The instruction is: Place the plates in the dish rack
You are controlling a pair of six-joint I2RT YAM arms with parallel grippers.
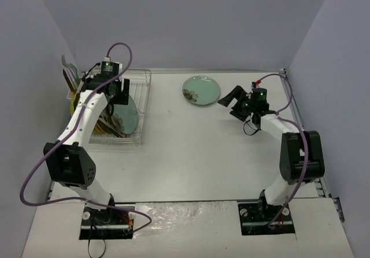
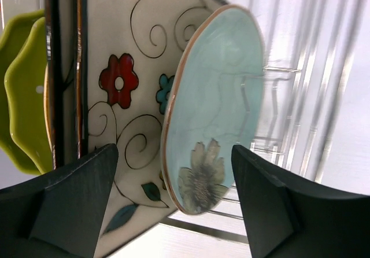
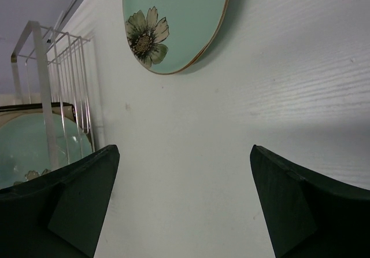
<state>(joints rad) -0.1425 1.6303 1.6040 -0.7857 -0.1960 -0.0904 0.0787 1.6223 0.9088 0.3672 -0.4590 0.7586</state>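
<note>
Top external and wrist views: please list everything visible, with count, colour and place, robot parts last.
flat teal plate: 1, pale teal, dark flower, far centre of table
racked teal plate: 1, pale teal, upright in rack
square plate: at least 1, cream, red and teal flowers, upright behind it
green plates: 2 rims show, lime, further back
dish rack: 1, silver wire, far left
table: 1, white
cables: 2, purple, one per arm
left gripper: 1, black, open, over rack
right gripper: 1, black, open, beside flat plate
</note>
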